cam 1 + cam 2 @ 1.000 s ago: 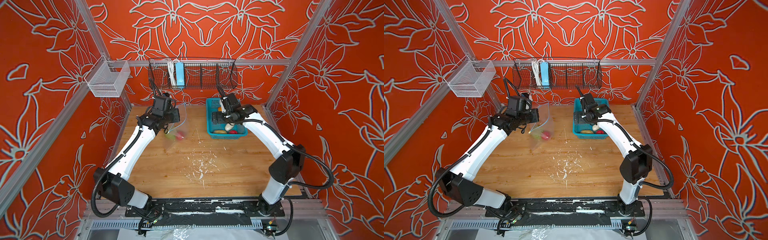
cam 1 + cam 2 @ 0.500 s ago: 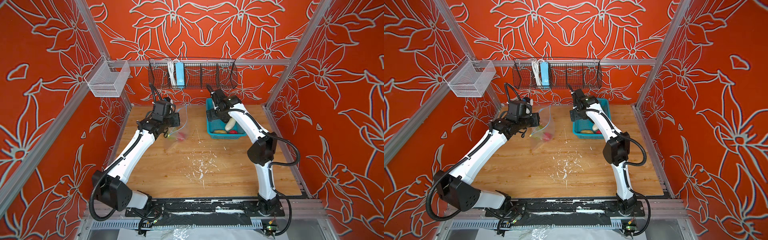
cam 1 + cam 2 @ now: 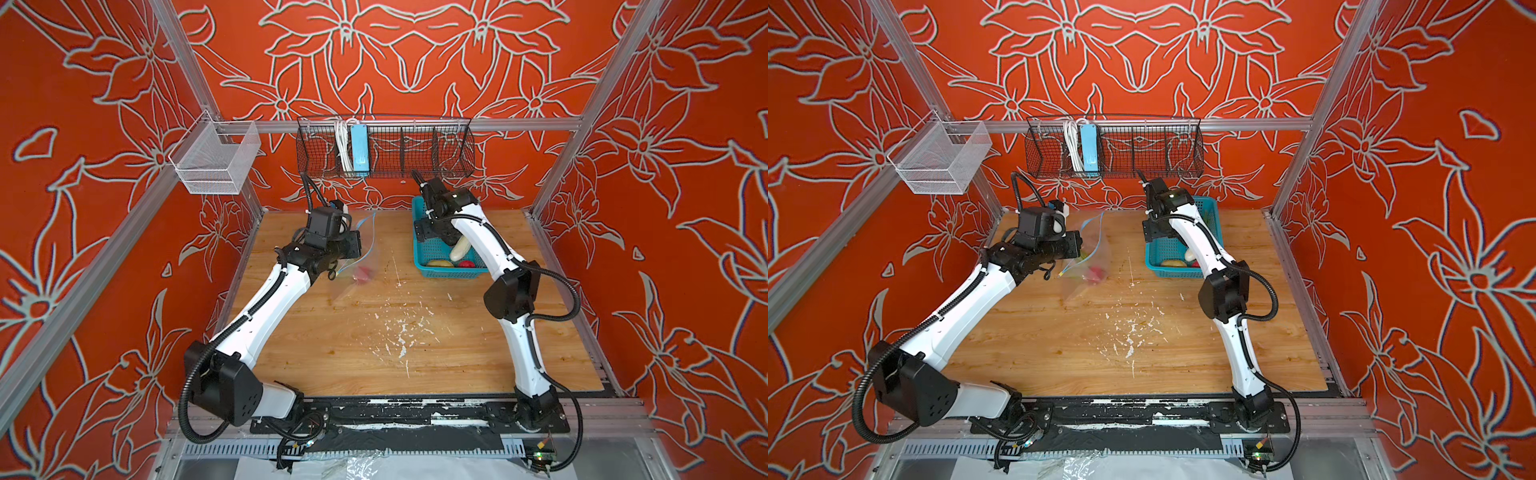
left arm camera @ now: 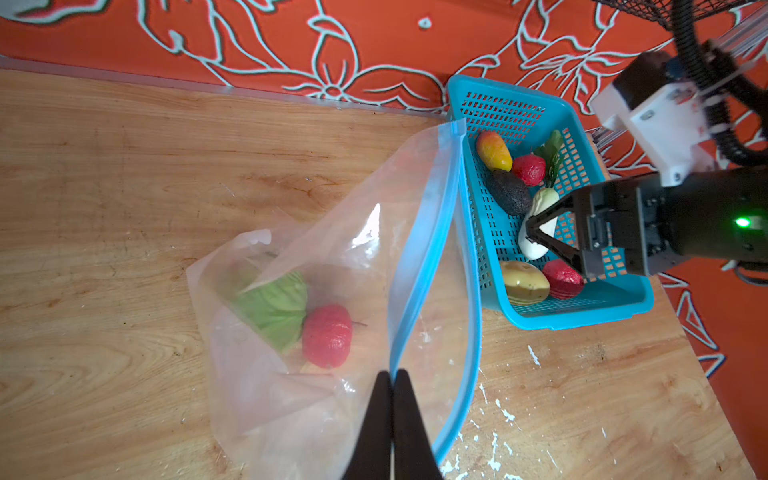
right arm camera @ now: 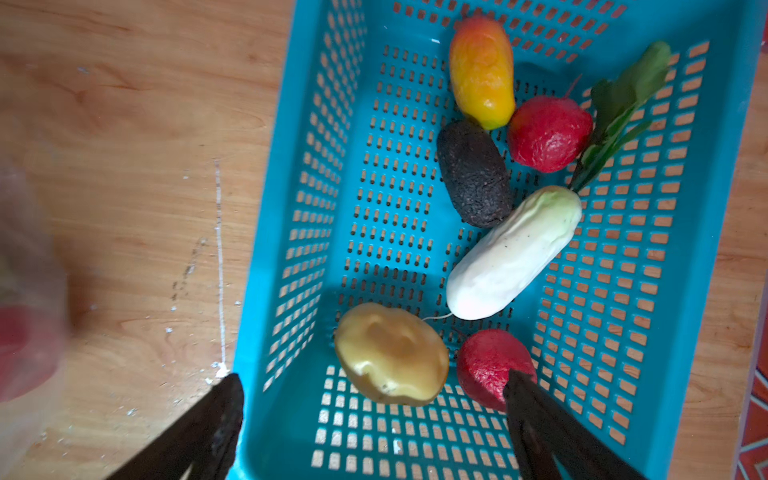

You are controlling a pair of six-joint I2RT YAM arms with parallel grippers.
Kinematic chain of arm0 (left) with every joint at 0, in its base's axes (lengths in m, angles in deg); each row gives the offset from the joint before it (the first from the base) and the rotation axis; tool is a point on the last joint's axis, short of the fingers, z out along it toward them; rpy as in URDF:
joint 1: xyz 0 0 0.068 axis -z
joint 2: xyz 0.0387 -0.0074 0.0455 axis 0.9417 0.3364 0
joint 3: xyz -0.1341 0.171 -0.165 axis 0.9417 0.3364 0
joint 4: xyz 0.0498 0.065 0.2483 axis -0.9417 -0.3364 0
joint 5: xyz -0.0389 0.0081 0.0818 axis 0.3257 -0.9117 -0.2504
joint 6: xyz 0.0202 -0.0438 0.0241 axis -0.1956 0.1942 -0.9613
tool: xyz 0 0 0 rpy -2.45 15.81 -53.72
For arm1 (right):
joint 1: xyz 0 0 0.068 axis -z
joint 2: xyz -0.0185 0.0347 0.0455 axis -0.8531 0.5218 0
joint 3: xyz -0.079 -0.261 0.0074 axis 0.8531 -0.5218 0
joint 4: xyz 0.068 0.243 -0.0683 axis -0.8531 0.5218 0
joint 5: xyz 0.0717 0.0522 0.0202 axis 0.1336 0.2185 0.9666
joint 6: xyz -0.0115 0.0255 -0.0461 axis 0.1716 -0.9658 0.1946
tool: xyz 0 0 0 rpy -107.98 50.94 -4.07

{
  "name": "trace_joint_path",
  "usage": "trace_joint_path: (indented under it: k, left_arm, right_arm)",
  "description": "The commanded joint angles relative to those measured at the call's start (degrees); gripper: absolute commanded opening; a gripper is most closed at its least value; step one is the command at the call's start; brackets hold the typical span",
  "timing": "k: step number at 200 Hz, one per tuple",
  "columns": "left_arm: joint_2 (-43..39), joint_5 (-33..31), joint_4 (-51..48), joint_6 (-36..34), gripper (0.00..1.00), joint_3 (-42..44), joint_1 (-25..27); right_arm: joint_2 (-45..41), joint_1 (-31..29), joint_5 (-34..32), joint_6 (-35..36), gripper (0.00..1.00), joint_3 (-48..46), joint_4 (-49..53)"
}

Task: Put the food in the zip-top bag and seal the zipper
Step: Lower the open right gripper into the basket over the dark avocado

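Clear plastic, the bag (image 4: 332,249) lies on the wooden table (image 3: 374,332) just beside the teal basket (image 5: 299,166). The left gripper (image 4: 392,376) lifts its mouth open, jaws pressed together on one lip by the blue zipper (image 4: 432,232). A green cabbage (image 4: 274,311) and a red strawberry (image 4: 327,336) sit inside the bag.

The right gripper (image 5: 376,380) hovers over the basket, jaws spread wide and empty. One finger is over the basket's wall, the other above a second strawberry (image 5: 494,365). A mango (image 5: 482,70), avocado (image 5: 473,174), white radish (image 5: 515,249), yellowish fruit (image 5: 390,353), third strawberry (image 5: 548,133) and leaf (image 5: 623,95) lie in the basket.

The step in hand looks like picking the next piece of food. The next move probably calls for shifting inward so both fingers clear the wall, lowering around one piece, closing, and carrying it to the bag's mouth. Sealing is not yet begun.
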Motion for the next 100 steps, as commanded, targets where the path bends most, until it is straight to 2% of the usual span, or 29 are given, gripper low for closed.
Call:
trace_joint_path:
  k: [1,48,66,100]
  left_arm:
    - [-1.0,0.7,1.07,-0.25,0.0,0.27,-0.25]
    - [-1.25,0.77,1.34,-0.24,0.0,0.71,-0.25]
    - [-1.19,1.2,1.34,-0.29,0.0,0.71,-0.25]
    - [-1.34,1.33,1.52,-0.51,0.0,0.97,-0.25]
  right_arm:
    - [1.46,1.11,-1.55,-0.67,0.98,1.25,0.71]
    - [1.54,2.25,-4.52,1.83,0.98,-2.21,-5.06]
    - [1.49,2.32,-3.05,2.64,0.98,-4.37,-8.53]
    - [3.4,2.5,-3.04,3.7,0.98,-2.6,-9.61]
